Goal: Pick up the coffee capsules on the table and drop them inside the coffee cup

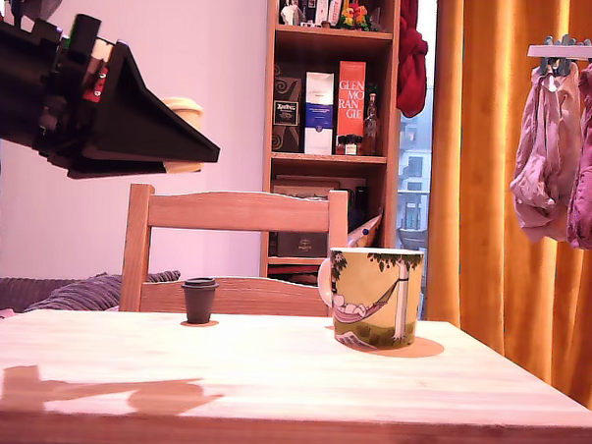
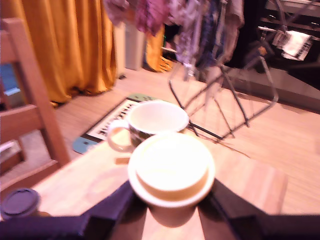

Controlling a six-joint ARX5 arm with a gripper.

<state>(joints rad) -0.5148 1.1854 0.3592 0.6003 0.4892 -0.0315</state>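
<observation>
The gripper (image 2: 172,210) is clamped on the cream capsule (image 2: 171,172), its dark jaws pressing the capsule's sides just under the rim, the lidded top facing the wrist camera. In the exterior view the arm (image 1: 85,100) hangs high above the table (image 1: 269,388) at that view's left, with the capsule (image 1: 186,114) peeking out behind the black jaw tip, well above the tabletop. Taking the mug (image 1: 376,296) as landmark: it stands upright on the table toward the exterior view's right, handle turned to that view's left, and the held capsule is up in the air, well apart from it toward that left side. In the wrist view the mug (image 2: 150,122) shows just beyond the capsule, its pale inside in sight. The dark capsule (image 1: 199,300) stands upright on the table, well to the mug's left in the exterior view, in front of the wooden chair (image 1: 234,244). The arm's shadow (image 1: 102,391) lies on the tabletop near the front edge.
</observation>
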